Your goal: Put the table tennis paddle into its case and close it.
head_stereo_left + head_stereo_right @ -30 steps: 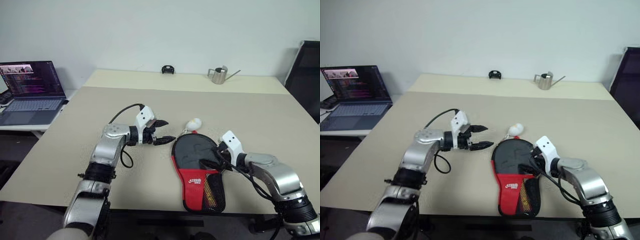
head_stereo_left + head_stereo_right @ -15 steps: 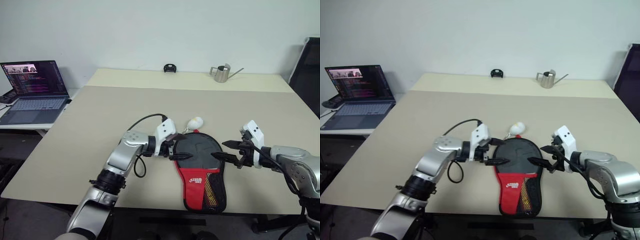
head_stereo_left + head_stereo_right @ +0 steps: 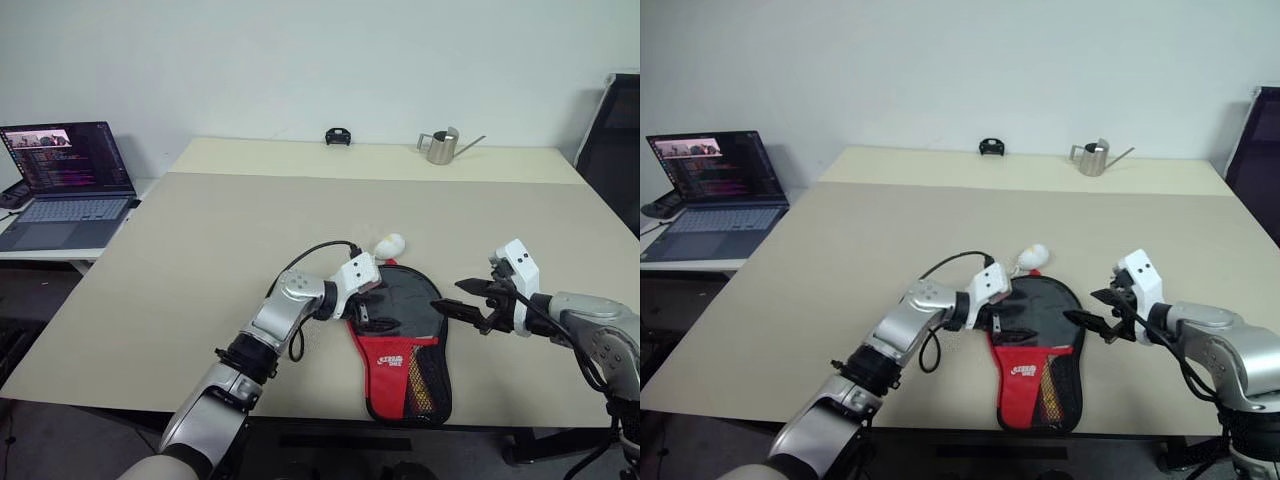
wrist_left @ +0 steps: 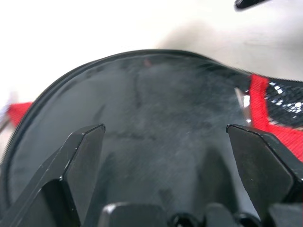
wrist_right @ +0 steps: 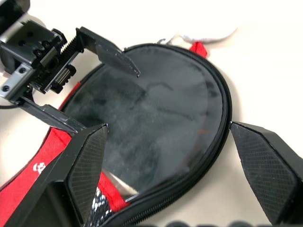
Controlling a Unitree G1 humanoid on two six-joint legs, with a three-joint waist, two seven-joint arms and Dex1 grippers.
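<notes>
- The case (image 3: 400, 340) lies flat near the front edge of the bench (image 3: 200, 250), round black end away from the robot, red part with the mesh pocket toward it; its small ball charm (image 3: 388, 244) rests just beyond the round end.
- The table tennis paddle cannot be picked out for certain; the bulge of the black panel suggests it is already inside.
- The left claw (image 3: 366, 314) hangs over the case's left rim, fingers spread, pinching nothing.
- The right claw (image 3: 462, 306) hovers just off the right rim, also spread and empty.
- Judged step: closing. Next, 1 claw should pin the case while the other finds the zip pull, which is too small to locate.
- The laptop (image 3: 65, 180), watering can (image 3: 440, 147) and a small black object (image 3: 337, 137) stand well apart; nothing blocks the way.
</notes>
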